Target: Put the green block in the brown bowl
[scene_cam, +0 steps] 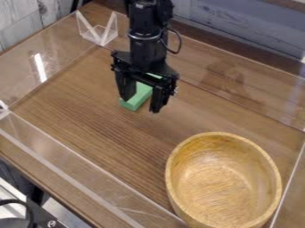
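Straddling the green block (139, 97) with my gripper (143, 99) spread wide, jaws not yet closed on it.

I find the gripper pointing straight down at upper centre of the frame, one finger on each side of the block, which rests on the wooden table (84, 134); I cannot tell whether either finger touches it. I judge the task at its early stage: the approach is made, while the grasp, lift, carry and release all remain. The brown bowl (223, 183) stands empty at lower right, well apart from the block. Between them lies bare wood, so the carry path looks open. A clear wall (53, 174) runs along the lower-left edge and another borders the upper side; the bowl's thick rim must be cleared before lowering.
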`<state>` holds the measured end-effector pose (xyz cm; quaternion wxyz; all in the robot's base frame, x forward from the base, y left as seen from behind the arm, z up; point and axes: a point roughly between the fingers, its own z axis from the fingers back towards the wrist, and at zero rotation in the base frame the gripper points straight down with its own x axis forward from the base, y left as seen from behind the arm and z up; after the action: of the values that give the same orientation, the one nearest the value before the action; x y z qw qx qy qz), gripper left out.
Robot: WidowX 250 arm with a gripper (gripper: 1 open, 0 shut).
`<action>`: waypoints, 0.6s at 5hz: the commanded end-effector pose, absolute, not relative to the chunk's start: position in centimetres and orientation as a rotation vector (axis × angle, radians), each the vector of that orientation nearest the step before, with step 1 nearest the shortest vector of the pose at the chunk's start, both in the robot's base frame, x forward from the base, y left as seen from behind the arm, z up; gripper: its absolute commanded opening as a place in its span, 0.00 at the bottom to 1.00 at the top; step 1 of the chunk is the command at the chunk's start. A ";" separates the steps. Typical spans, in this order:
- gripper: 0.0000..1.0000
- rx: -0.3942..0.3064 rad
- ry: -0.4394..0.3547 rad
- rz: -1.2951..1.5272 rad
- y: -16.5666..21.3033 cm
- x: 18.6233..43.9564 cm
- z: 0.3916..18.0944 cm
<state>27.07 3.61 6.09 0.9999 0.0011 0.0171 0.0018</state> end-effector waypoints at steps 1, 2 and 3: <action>1.00 0.017 -0.026 -0.013 3.8 28.0 7.1; 1.00 0.020 -0.025 -0.025 4.1 28.2 6.6; 1.00 0.023 -0.025 -0.031 4.3 28.3 6.1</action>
<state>27.66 3.96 5.05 0.9998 0.0062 0.0102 -0.0160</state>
